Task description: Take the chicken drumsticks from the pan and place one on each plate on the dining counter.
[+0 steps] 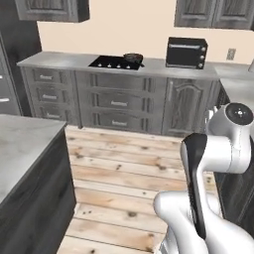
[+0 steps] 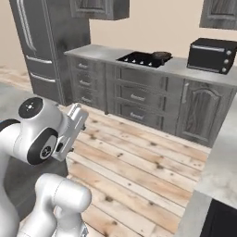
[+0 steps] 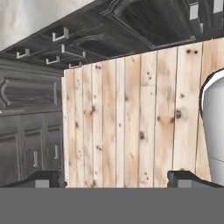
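Observation:
The pan (image 1: 133, 57) sits on the black cooktop (image 1: 111, 63) at the far wall, well away from the arm; the right base view also has the pan (image 2: 161, 55). The chicken drumsticks are hidden inside it at this distance. The plates are out of view. A corner of the dining counter (image 1: 20, 141) shows at the left. My gripper (image 3: 116, 179) is open, its two dark fingertips (image 3: 47, 179) far apart with nothing between them. It looks down at the wooden floor, near the lower cabinets.
A black toaster oven (image 1: 186, 52) stands on the worktop right of the cooktop. Dark drawer fronts (image 1: 116, 101) run below it. A tall fridge (image 2: 39, 41) is at the left end. Another grey worktop (image 2: 222, 162) lies to the right. Plank floor (image 1: 129, 168) separates me from the cooktop.

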